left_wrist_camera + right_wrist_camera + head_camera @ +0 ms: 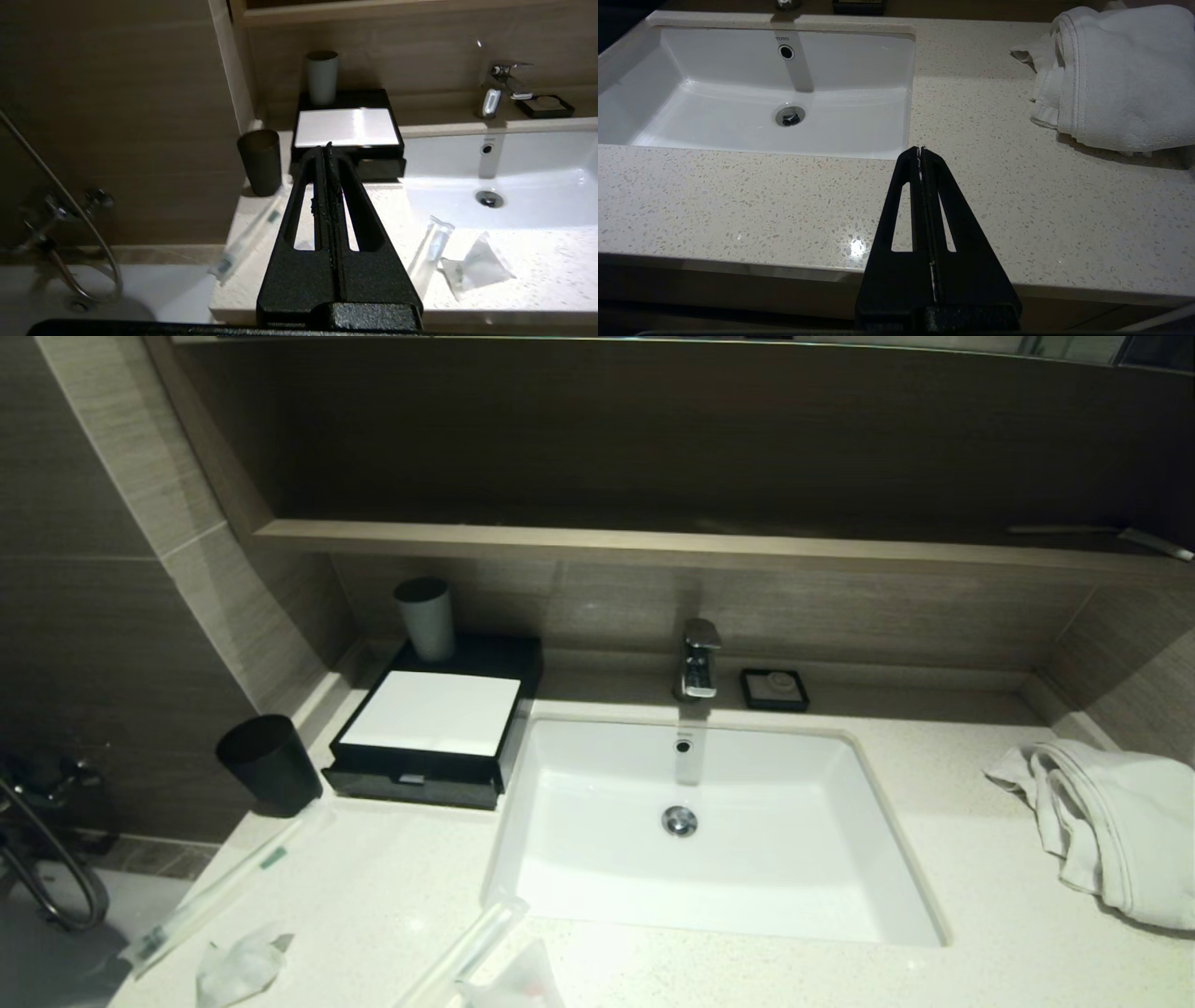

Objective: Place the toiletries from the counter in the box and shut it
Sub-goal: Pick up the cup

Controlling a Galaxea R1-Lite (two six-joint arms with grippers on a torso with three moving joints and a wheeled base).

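Two grippers you're running are sitting pressed together, left gripper (pixel 325 148) hanging off the counter (pixel 747 971) edge, right gripper (pixel 920 150) above bare counter, toiletries (pixel 210 896) lying before the box (pixel 434 723), drawer slightly out.

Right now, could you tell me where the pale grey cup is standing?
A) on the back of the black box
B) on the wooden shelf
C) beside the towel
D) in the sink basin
A: the pale grey cup stands upright on the rear of the black box, behind its white top panel, left of the sink.
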